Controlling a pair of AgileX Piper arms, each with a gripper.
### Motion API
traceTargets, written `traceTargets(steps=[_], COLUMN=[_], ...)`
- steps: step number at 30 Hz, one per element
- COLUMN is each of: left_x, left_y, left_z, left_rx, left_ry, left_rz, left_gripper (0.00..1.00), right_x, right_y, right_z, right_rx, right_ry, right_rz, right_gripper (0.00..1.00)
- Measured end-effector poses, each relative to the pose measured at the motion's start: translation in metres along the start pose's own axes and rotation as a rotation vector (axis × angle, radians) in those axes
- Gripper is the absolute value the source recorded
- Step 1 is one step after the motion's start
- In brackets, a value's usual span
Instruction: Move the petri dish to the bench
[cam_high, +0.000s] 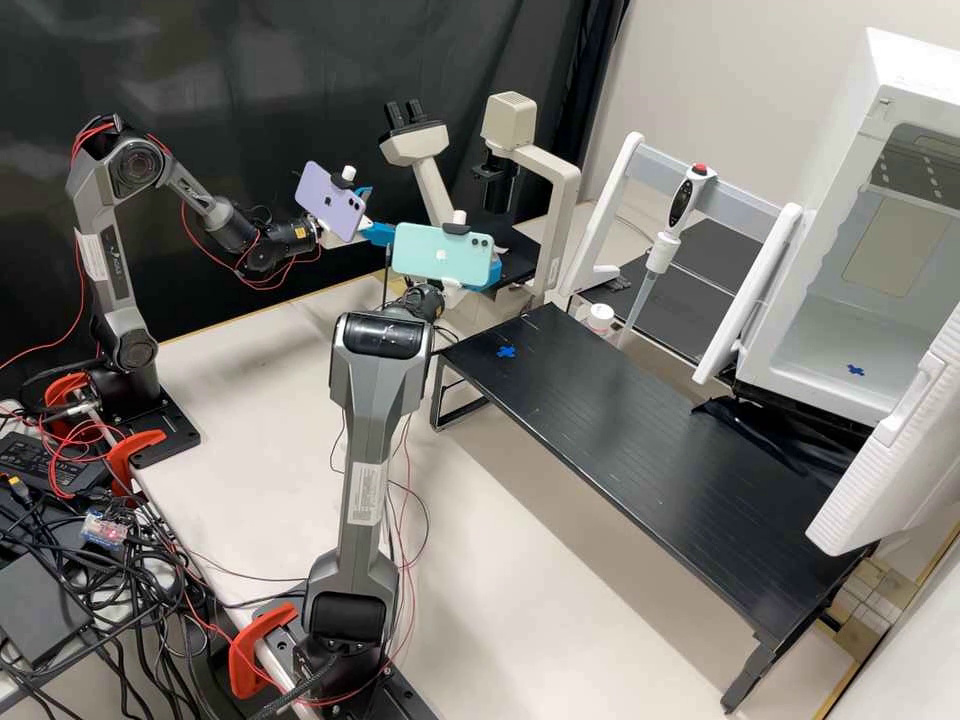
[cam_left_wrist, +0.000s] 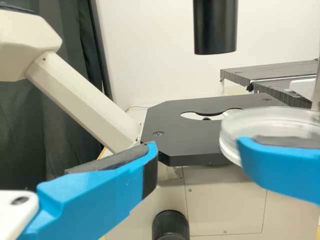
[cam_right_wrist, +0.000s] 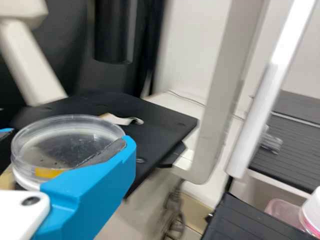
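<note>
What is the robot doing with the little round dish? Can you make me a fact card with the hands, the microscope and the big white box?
dish: clear and round, lifted near the microscope stage
dish held by: right gripper
left gripper: open, beside the microscope
microscope: pale frame, black stage
white box: door open
black stand: blue cross on top
pipette: upright, red button
</note>
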Motion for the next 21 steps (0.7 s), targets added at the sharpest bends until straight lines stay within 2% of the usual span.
traceTargets(steps=[2, 5, 10, 16, 21], left_x=[0.0, 0.0, 0.0, 0.0, 0.0], left_y=[0.0, 0.0, 0.0, 0.0, 0.0], left_z=[0.0, 0.0, 0.0, 0.0, 0.0], left_rx=[0.0, 0.0, 0.0, 0.0, 0.0], left_ry=[0.0, 0.0, 0.0, 0.0, 0.0], left_rz=[0.0, 0.0, 0.0, 0.0, 0.0], left_gripper=[1.0, 1.0, 1.0, 1.0, 1.0], right_x=[-0.013, -0.034, -0.06, -0.088, -0.109], right_y=[0.004, 0.009, 0.014, 0.014, 0.011], right_z=[0.0, 0.007, 0.022, 0.054, 0.076], right_rx=[-0.007, 0.016, 0.002, 0.006, -0.005], right_ry=[0.012, 0.014, 0.028, -0.026, -0.061], right_rz=[0.008, 0.041, 0.091, 0.134, 0.138], right_gripper=[0.0, 0.0, 0.0, 0.0, 0.0])
